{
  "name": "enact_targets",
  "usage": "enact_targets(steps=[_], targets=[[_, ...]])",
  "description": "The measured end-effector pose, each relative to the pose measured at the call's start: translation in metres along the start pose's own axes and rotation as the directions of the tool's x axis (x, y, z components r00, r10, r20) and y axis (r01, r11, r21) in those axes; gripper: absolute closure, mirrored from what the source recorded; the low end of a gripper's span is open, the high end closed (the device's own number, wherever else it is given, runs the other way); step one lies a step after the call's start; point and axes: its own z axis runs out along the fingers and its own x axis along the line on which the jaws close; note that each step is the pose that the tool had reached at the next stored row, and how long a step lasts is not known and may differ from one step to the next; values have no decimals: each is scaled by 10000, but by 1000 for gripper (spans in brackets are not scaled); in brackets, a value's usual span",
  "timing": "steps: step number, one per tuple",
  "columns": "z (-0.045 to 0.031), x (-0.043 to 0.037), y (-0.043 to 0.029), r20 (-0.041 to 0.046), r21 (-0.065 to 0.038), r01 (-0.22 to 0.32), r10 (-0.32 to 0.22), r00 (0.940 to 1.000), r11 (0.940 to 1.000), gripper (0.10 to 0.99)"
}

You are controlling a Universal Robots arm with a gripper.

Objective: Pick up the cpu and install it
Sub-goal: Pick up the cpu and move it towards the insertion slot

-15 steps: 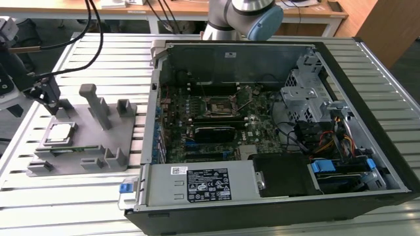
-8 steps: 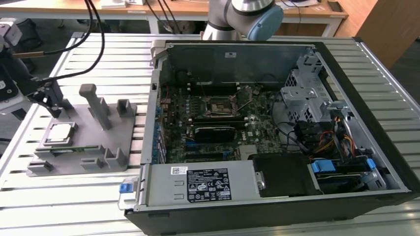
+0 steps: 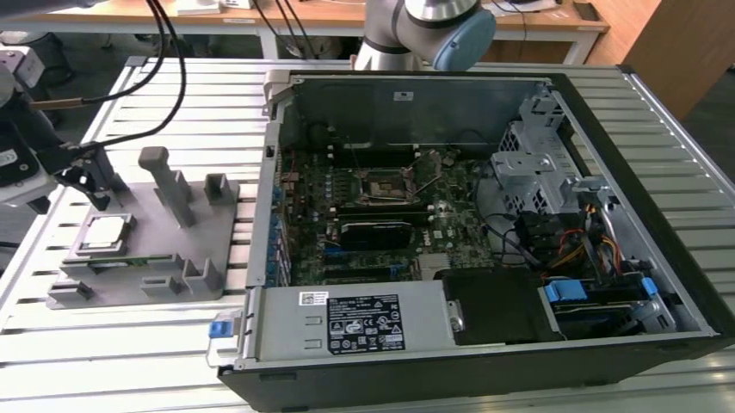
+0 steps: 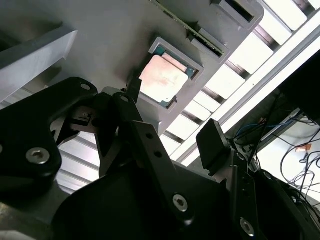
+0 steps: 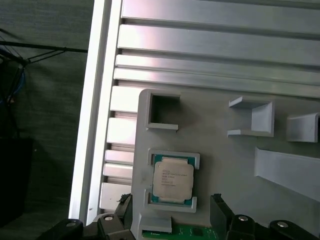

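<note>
The cpu (image 3: 107, 232), a silver square chip, lies flat in a shallow pocket of the grey fixture plate (image 3: 172, 262) at the exterior view's left. In both wrist views the cpu (image 5: 172, 178) (image 4: 165, 80) sits in its pocket, untouched. My gripper (image 3: 95, 182) hovers above the fixture, a little off from the chip. It is open, its black fingers (image 5: 218, 212) spread wider than the chip, with nothing between them. Inside the open computer case, the black socket (image 3: 388, 185) sits on the motherboard.
The fixture carries tall grey posts (image 3: 172, 185) and blocks close to the chip. A green board edge (image 5: 170, 233) lies next to the cpu pocket. The case walls (image 3: 274, 172) rise right of the fixture. Cables (image 3: 172, 52) hang at the back left.
</note>
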Motion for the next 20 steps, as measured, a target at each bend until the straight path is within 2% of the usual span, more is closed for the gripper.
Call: enact_targets(steps=[11, 14, 15, 20], targets=[[125, -15, -9, 2, 1, 0, 0, 10000, 10000, 369], [165, -22, -12, 3, 3, -5, 5, 10000, 10000, 357], [173, -22, -13, 2, 3, -7, 7, 10000, 10000, 298], [202, -35, -16, 1, 4, -15, 15, 10000, 10000, 298]])
